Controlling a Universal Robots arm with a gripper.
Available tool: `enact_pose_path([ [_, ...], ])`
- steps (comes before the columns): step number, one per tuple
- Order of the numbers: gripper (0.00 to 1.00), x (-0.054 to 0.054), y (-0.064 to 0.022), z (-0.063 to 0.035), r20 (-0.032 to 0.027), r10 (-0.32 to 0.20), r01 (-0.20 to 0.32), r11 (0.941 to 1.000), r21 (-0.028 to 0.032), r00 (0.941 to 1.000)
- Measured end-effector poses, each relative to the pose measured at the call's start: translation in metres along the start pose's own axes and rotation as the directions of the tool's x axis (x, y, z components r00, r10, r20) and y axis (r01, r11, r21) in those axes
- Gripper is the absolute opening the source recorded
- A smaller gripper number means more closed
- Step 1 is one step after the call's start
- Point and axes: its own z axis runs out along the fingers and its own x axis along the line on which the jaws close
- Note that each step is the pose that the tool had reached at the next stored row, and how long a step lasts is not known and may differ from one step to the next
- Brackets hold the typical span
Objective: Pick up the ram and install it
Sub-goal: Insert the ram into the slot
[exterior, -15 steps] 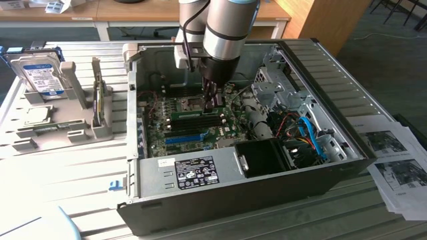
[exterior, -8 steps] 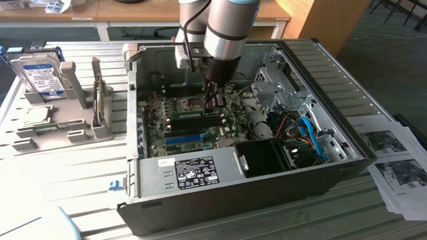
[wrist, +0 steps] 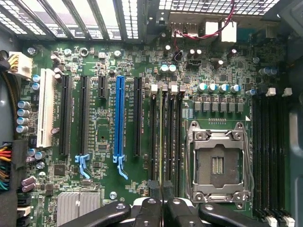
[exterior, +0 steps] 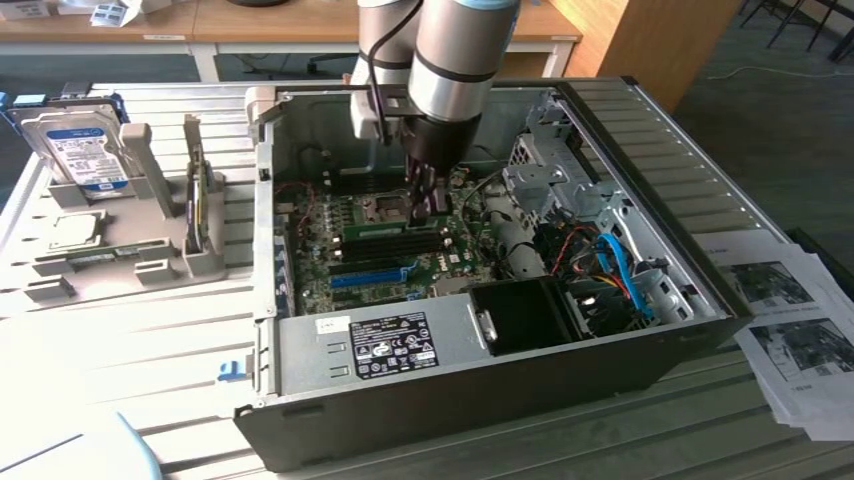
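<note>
My gripper (exterior: pixel 427 200) reaches down into the open computer case (exterior: pixel 694 250), just over the motherboard. In the wrist view its black fingers (wrist: pixel 150 210) are pressed together on a thin edge-on strip, the ram (wrist: pixel 162 156). The ram hangs in line with the black memory slots (wrist: pixel 173 142) that lie between the bright blue slot (wrist: pixel 118 118) and the open processor socket (wrist: pixel 218 163). Whether the ram's lower edge touches a slot cannot be told. A second bank of black slots (wrist: pixel 272 156) lies on the socket's other side.
At the exterior view's left a grey holder (exterior: pixel 160 180) carries the silver hard drive (exterior: pixel 83 150), a processor chip (exterior: pixel 74 230) and a thin board standing on edge (exterior: pixel 200 205). The power supply (exterior: pixel 380 340), cables (exterior: pixel 621 275) and drive cage (exterior: pixel 547 170) crowd the case. Papers (exterior: pixel 787 330) lie to the right.
</note>
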Motion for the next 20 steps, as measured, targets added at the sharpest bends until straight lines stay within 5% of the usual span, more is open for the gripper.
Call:
enact_pose_path([
  [20,0.11,0.0037,-0.0002,0.0025,0.0001,0.0,0.0,1.0,0.0,1.0],
])
